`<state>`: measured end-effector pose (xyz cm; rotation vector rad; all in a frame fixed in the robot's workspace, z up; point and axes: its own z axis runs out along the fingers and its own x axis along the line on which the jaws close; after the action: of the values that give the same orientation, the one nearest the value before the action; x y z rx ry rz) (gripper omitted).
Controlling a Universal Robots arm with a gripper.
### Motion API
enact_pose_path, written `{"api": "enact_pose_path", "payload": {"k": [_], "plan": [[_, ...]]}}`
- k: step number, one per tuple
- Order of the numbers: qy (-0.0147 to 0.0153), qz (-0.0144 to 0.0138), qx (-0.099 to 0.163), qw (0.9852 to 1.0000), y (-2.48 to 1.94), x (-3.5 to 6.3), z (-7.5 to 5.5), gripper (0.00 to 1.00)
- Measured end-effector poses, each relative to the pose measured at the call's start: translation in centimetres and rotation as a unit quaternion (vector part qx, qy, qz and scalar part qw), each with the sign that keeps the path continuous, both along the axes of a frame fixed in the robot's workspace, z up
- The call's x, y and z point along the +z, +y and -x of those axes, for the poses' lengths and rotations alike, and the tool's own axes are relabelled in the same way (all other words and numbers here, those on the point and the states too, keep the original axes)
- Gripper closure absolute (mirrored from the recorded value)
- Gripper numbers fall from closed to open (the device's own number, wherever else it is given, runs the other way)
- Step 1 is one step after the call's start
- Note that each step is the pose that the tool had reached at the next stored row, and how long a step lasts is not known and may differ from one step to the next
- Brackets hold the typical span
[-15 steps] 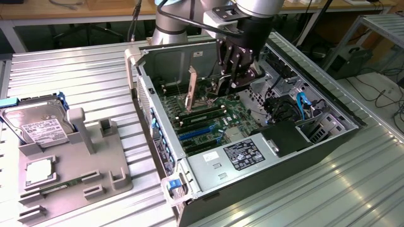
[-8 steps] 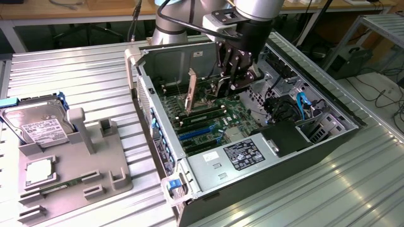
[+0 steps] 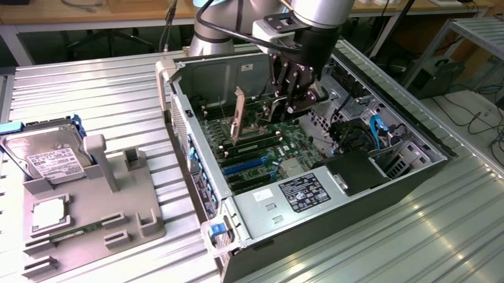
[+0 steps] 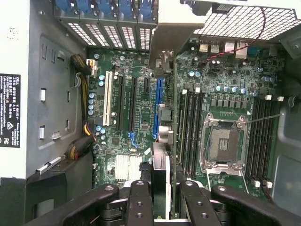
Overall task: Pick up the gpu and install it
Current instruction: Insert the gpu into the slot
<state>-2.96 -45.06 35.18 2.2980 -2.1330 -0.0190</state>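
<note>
The black-fingered gripper (image 3: 293,100) clamps the gpu (image 4: 161,141), a thin flat card held edge-on above the green motherboard (image 4: 136,117) inside the open steel case (image 3: 409,177), which rests on a ribbed metal table (image 3: 94,100).

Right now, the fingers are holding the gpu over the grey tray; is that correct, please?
Not quite: the fingers hold the gpu over the motherboard inside the open computer case, not over the grey tray, as the wrist view shows.
</note>
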Motion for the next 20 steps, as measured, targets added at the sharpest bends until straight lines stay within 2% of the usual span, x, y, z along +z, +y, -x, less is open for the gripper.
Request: {"api": "enact_pose_path", "payload": {"k": [12,20], "plan": [[0.0012,0.0001,0.0,1.0,0.0,-1.01,0.0,0.72],[0.0012,0.001,0.0,1.0,0.0,-2.21,0.0,0.72]]}}
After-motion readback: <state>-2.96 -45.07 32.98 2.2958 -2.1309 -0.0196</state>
